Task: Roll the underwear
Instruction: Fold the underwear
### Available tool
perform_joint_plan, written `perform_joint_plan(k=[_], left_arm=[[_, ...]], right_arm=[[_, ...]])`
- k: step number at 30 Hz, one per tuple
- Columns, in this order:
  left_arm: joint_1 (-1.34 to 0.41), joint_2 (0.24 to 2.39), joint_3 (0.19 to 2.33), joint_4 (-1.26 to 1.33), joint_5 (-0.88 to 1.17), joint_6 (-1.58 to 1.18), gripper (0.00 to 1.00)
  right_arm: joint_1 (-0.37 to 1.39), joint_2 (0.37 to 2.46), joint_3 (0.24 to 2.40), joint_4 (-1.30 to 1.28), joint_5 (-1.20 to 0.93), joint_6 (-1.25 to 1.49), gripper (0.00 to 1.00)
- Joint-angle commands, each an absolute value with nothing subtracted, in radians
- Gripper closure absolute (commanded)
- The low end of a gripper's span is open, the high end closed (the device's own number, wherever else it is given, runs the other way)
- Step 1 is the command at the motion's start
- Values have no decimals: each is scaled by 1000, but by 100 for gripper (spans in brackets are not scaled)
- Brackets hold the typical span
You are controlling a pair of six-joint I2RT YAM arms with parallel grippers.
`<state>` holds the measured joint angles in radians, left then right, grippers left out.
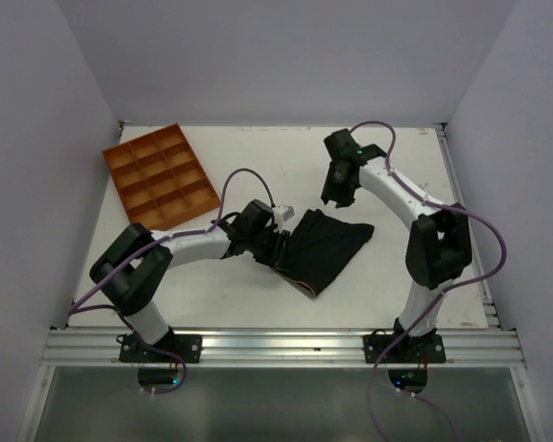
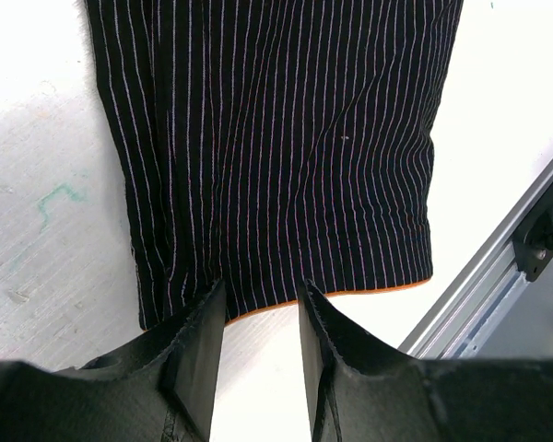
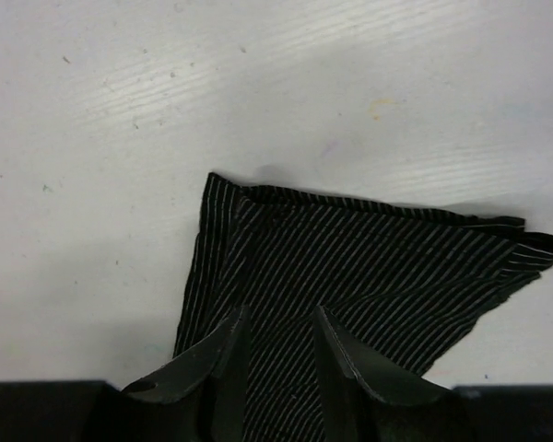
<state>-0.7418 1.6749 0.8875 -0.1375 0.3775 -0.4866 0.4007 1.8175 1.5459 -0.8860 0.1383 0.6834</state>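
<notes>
The underwear (image 1: 324, 247), black with fine pale pinstripes and an orange hem, is laid flat just right of the orange tray (image 1: 161, 175). The left gripper (image 2: 263, 304) is held open at the hem nearest the tray, the right gripper (image 3: 278, 322) open farther off. The white table (image 1: 396, 276) is enclosed by pale walls (image 1: 286, 55).

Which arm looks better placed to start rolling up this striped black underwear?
Left, probably. The left end effector sits low at the orange-trimmed hem of the underwear, jaws open astride the edge. The right end effector hangs open over the far corner, seemingly higher.
</notes>
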Motion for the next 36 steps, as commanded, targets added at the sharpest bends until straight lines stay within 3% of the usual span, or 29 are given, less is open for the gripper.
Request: perform_joint_plan(k=[1, 25, 28, 31, 36], left_arm=[[-742, 1640, 871, -123, 362, -468, 59], [-741, 1620, 859, -137, 330, -434, 59], [-741, 1615, 854, -135, 328, -436, 59], [-741, 1611, 850, -132, 327, -436, 59], [-741, 1618, 847, -118, 325, -437, 59]], right_arm=[[440, 1900, 1615, -914, 155, 733, 62], [500, 2181, 1824, -991, 173, 744, 65], [500, 2184, 1828, -989, 175, 744, 73], [500, 2183, 1853, -1003, 179, 741, 99], [512, 2135, 1864, -986, 173, 755, 100]])
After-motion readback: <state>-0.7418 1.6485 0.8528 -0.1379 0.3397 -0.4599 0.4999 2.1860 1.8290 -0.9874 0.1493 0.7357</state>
